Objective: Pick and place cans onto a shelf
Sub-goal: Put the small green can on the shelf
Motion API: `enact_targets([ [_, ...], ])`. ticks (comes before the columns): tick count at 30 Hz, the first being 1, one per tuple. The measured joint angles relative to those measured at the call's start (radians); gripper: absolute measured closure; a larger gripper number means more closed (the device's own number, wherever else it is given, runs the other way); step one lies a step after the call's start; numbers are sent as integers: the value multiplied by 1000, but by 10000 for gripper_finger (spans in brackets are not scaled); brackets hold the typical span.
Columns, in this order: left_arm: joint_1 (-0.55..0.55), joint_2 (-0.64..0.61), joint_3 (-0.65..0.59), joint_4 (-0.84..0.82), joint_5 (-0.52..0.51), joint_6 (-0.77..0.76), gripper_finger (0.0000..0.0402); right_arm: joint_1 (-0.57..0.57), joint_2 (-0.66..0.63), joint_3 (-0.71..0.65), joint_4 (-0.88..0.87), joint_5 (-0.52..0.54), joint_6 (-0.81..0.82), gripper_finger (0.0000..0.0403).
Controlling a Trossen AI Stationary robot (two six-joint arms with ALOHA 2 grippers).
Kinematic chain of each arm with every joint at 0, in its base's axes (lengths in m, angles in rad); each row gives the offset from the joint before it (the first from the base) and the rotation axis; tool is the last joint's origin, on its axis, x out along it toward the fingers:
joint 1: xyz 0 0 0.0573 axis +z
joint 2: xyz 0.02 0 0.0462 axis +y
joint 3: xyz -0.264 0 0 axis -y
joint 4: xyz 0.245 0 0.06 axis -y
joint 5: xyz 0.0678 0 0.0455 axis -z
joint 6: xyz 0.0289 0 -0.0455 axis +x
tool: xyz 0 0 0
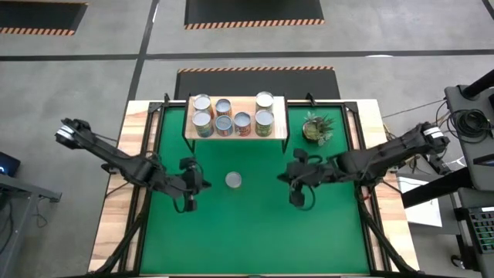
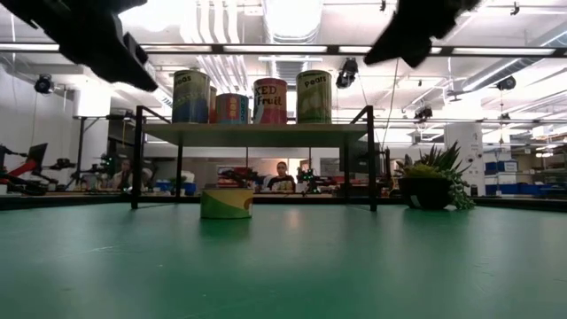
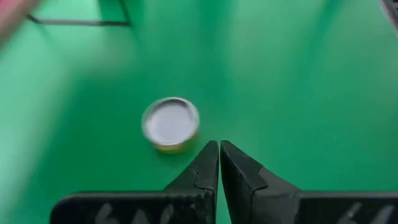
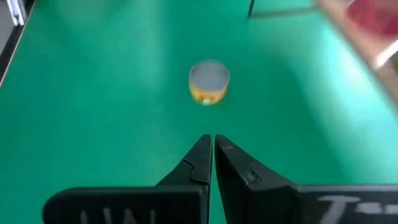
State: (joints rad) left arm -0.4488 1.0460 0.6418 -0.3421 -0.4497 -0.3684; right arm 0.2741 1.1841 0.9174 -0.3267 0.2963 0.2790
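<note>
- High view: your one loose can, a small cylindrical tin with a shiny silver top and yellow-green label [image 1: 233, 181], stands upright on the green-topped table with wooden edges [image 1: 255, 232], a bit left of frame centre and below the low light-wood shelf on thin black legs [image 1: 279, 127]. Seven other silver-topped tins [image 1: 232, 116] already sit on that shelf. The left gripper [image 1: 187, 202] is just left of the can and slightly lower in frame; the right gripper [image 1: 299, 199] is further off to the right. So I'd say the left arm is the nearer one, though not by a lot.
- Low view: the can [image 2: 226, 202] sits at frame centre-left in front of the shelf [image 2: 257, 134], long axis vertical, nothing touching it. The small potted green plant [image 2: 431, 182] is well off to the right. Both arms are just dark shapes in the top corners, well above the can.
- Left wrist view: the left gripper [image 3: 219, 147] has its fingers pinched together on nothing. The can [image 3: 170, 124] is close, just up and left of the tips.
- Right wrist view: the right gripper [image 4: 212, 141] is clenched empty too. The can [image 4: 208, 81] lies almost dead ahead, above the tips, but farther out. Either way, you'd need to spread the fingers first.
</note>
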Motion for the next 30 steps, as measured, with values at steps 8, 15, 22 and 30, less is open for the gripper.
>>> enact_targets([
  [8, 0, 181, 24, 68, 97, -17, 402, 27, 69, -79, 46, 28, 115, 394],
  [15, 8, 283, 61, 62, 97, 166, 402, 27, 187, -102, 193, 43, 103, 394],
  [22, 19, 261, 49, 47, 93, 210, 402, 23, 339, -74, 335, 46, 4, 394],
  [30, 19, 245, 35, 58, 93, 188, 402, -16, 498, 65, 363, 45, -33, 393],
])
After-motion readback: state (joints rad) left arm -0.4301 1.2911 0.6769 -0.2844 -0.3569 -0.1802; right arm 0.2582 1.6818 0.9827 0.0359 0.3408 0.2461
